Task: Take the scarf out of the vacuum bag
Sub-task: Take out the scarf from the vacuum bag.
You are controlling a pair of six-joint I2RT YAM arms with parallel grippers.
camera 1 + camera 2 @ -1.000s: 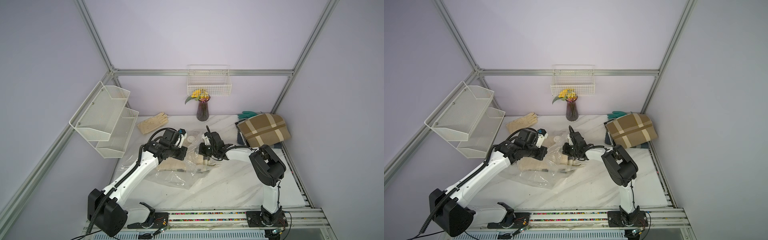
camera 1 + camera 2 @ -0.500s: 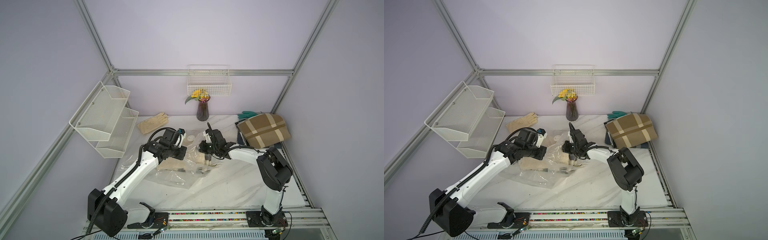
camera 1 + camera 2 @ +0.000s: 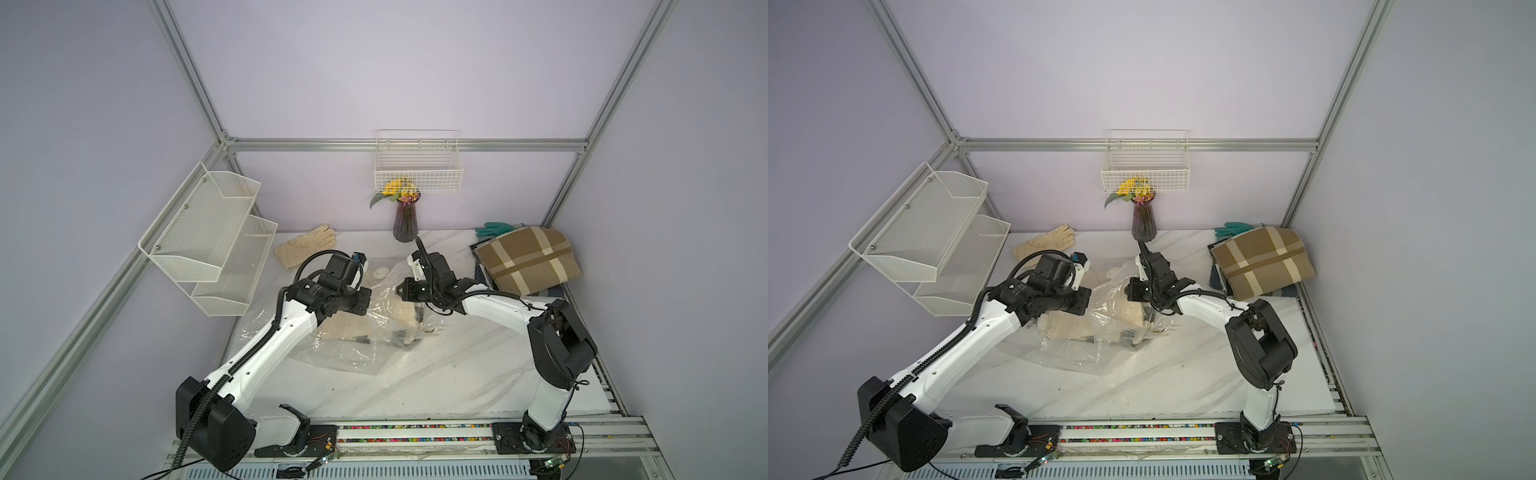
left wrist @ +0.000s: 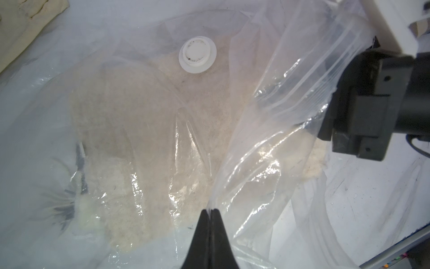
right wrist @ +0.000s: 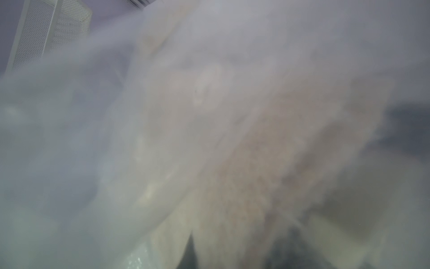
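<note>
The left gripper (image 4: 211, 210) is pinching the bag (image 4: 290, 76) up off the table (image 3: 436, 374) while the right gripper (image 3: 399, 290), reaching into its mouth, is apparently clamping the scarf (image 4: 144, 130) lying inside, likely needing a steady outward pull next.

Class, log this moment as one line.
left gripper: shut on bag | right gripper: shut on scarf | scarf: in bag

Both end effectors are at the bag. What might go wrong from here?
The left end effector pinches only a thin fold of the vacuum bag; the film may slip free under pull.
The right end effector is shut at the scarf, its wrist view blurred; it may have clamped film too.
</note>
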